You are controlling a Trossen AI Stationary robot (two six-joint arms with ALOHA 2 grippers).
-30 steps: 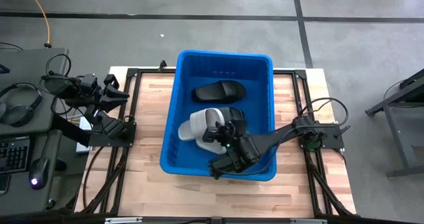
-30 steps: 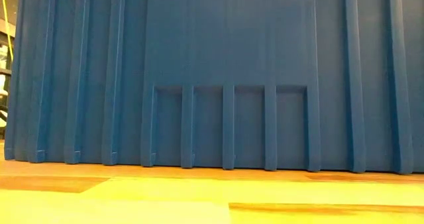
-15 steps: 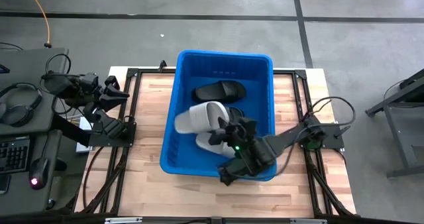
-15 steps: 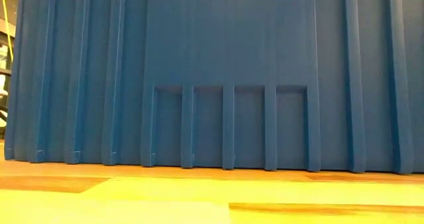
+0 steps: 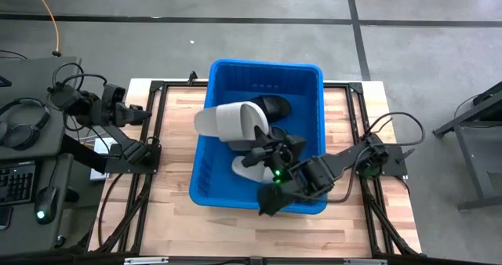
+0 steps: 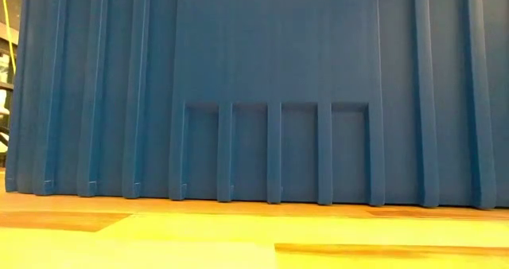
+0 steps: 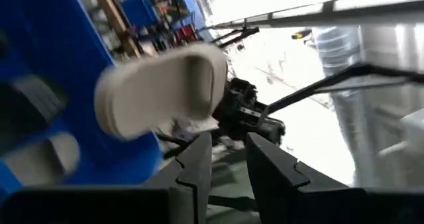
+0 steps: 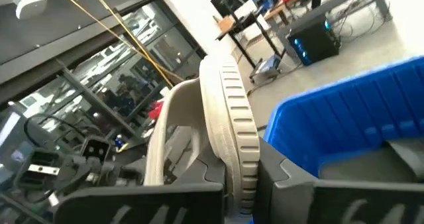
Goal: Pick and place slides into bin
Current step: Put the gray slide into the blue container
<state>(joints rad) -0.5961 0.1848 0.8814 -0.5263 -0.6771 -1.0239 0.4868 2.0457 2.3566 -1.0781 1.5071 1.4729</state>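
Observation:
The blue bin point(image 5: 310, 85) stands on the middle of the wooden table; its near wall point(image 6: 270, 86) fills the low view. My right gripper point(image 5: 263, 145) is over the bin, shut on a white slide point(image 5: 229, 120), which also shows in the left wrist view point(image 7: 159, 88). A black slide point(image 5: 276, 105) lies on the bin's floor at the far side, and another white slide point(image 5: 247, 169) lies at the near side. My left gripper point(image 5: 135, 112) waits open and empty at the table's left edge. My right gripper pinches the white slide's sole point(image 8: 237, 159) between its two fingers, the ribbed underside facing one finger point(image 8: 291, 181). The fingers come from the table's near right side, slanting upward. The slide stands on edge, lifted clear above the bin, reaching out over the bin's left rim.
Black frame rails point(image 5: 157, 139) run along the table's left and right sides. A desk with a keyboard and headphones point(image 5: 20, 128) stands left of the table. Bare wooden tabletop point(image 6: 238, 237) lies in front of the bin.
My right gripper has risen from the bin's floor with the white slide and swung it toward the far left. The slide has left the bin's floor, turned onto its edge, and now sticks out over the bin's left rim.

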